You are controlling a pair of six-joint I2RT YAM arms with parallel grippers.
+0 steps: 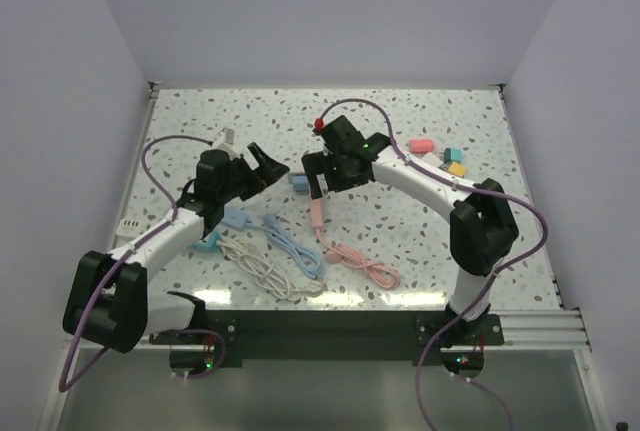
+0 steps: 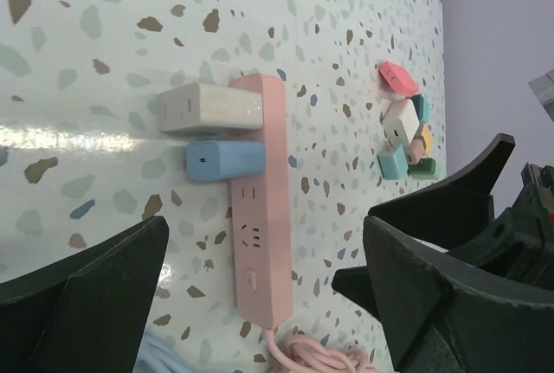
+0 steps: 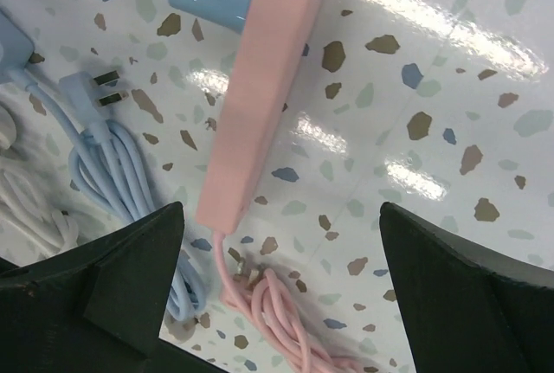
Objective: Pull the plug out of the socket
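Speckled surface (image 1: 400, 111): pink power strip (image 2: 260, 217) runs front-to-back, cord end nearest, blue plug (image 2: 223, 159) poking left, left hand (image 2: 264, 234) and right hand (image 3: 281, 213) hovering close, both spread wide.

Bright, even light falls from overhead, leaving only faint, soft shadows. The glossy worktop (image 2: 86, 53) throws white glare streaks in both wrist views. Close to the lens, the right gripper (image 3: 281, 207) shows near-black, slightly soft fingers (image 3: 467, 304). In the top view the walls (image 1: 60, 101) splay outward, perhaps from lens distortion.
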